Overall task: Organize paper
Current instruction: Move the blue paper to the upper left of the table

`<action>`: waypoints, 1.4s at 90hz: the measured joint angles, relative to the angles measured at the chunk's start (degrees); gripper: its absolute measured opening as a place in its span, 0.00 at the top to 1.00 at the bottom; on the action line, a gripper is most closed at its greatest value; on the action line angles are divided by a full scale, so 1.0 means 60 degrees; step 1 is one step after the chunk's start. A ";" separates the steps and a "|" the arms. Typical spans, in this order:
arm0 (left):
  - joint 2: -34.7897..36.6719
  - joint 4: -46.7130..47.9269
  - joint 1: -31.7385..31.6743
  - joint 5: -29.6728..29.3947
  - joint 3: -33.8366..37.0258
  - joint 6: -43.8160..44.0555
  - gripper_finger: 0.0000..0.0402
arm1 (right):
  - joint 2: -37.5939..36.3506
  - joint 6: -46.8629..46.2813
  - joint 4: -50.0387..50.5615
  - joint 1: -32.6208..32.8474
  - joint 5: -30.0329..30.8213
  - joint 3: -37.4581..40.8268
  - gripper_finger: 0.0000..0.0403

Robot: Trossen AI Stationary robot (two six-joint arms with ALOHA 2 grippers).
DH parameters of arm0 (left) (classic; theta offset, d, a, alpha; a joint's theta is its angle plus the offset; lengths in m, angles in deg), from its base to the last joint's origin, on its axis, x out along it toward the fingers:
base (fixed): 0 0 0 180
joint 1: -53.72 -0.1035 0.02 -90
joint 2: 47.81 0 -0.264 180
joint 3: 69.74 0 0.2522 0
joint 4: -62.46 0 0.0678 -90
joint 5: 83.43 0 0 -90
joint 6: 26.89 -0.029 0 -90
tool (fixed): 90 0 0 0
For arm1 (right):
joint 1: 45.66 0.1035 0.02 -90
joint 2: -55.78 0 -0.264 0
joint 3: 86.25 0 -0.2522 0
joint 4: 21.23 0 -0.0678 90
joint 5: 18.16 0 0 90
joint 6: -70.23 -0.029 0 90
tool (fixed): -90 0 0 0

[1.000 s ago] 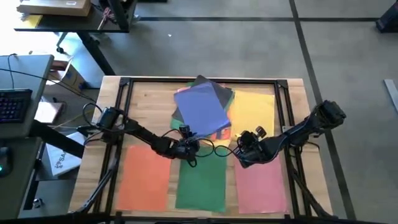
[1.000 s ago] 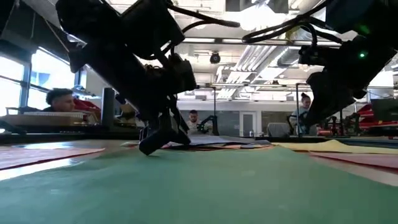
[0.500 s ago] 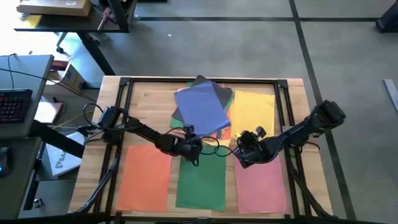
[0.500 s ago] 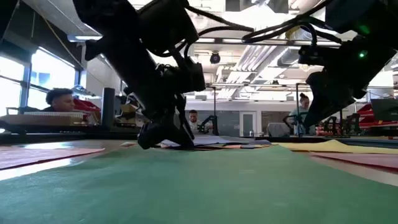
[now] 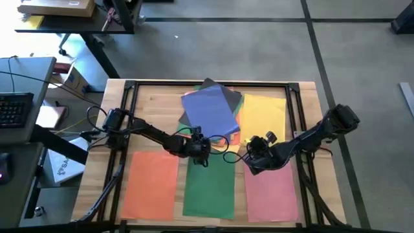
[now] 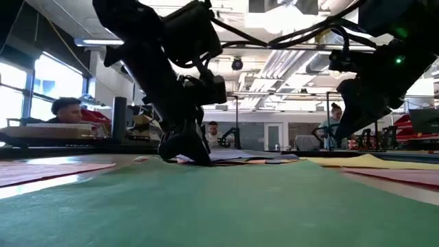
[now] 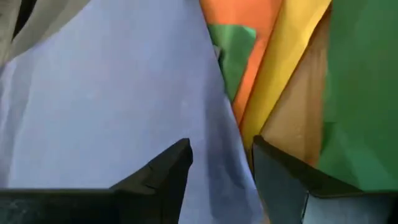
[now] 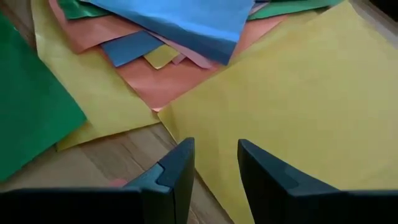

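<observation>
Orange (image 5: 151,183), green (image 5: 209,189) and pink (image 5: 271,190) sheets are lying sorted along the bench's near edge, yellow (image 5: 264,115) behind; a mixed pile (image 5: 210,111) is awaiting sorting. The left end effector (image 5: 202,146) is reaching, fingers parted, over the pile's blue top sheet (image 7: 118,93); the right end effector (image 5: 249,155) is hovering parted and empty near the yellow.

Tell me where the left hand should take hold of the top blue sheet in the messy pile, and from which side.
Grip the blue sheet at its near corner, coming from the table's front, where the left hand already sits with fingers open. That corner overhangs the orange, yellow and green sheets beneath, so one finger could probably slide under the free edge. The right hand waits by the yellow sheet.
</observation>
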 joint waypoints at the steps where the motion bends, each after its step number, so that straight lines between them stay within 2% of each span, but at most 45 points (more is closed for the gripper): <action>1: 0.0000 0.0022 0.0000 -0.0033 0.0001 -0.0001 0.62 | 0.0000 0.0000 0.0000 0.0000 0.0004 0.0000 0.73; 17: -0.0007 0.0379 -0.0110 0.0012 0.0011 0.0368 0.73 | 0.0000 0.0022 -0.0080 0.0000 0.0069 0.0000 0.73; 36: -0.0011 0.0702 -0.0239 0.0163 0.0018 0.0665 0.95 | 0.0047 0.0025 -0.0204 0.0000 0.0157 0.0000 0.73; 41: -0.0008 0.0730 -0.0201 0.0118 0.0022 0.0666 0.98 | 0.0058 0.0025 -0.0259 0.0000 0.0160 0.0000 0.73; 48: 0.0021 0.1027 -0.0107 0.0069 -0.0102 0.0780 0.99 | 0.0068 0.0025 -0.0267 0.0001 0.0157 0.0000 0.73; 68: 0.0250 0.3730 0.0399 -0.0211 -0.1404 0.1216 1.00 | 0.0069 0.0025 -0.0267 0.0001 0.0157 -0.0001 0.73; 76: 0.0356 0.4259 0.0527 -0.0362 -0.1725 0.1239 1.00 | 0.0069 0.0029 -0.0283 0.0003 0.0157 0.0000 0.73; 94: 0.0418 0.3974 0.0429 -0.0139 -0.1747 0.1374 1.00 | 0.0069 0.0027 -0.0355 0.0000 0.0197 0.0000 0.73; 108: 0.0318 0.2094 0.0001 0.1172 -0.1264 0.1239 0.99 | 0.0073 0.0027 -0.0363 0.0000 0.0201 -0.0002 0.73; 117: 0.0306 0.1956 -0.0297 0.1833 -0.1147 0.1147 0.93 | 0.0073 0.0025 -0.0388 0.0004 0.0200 -0.0003 0.73; 126: 0.0324 0.2276 -0.0478 0.2122 -0.1147 0.1020 0.83 | 0.0076 0.0029 -0.0399 0.0004 0.0201 -0.0004 0.73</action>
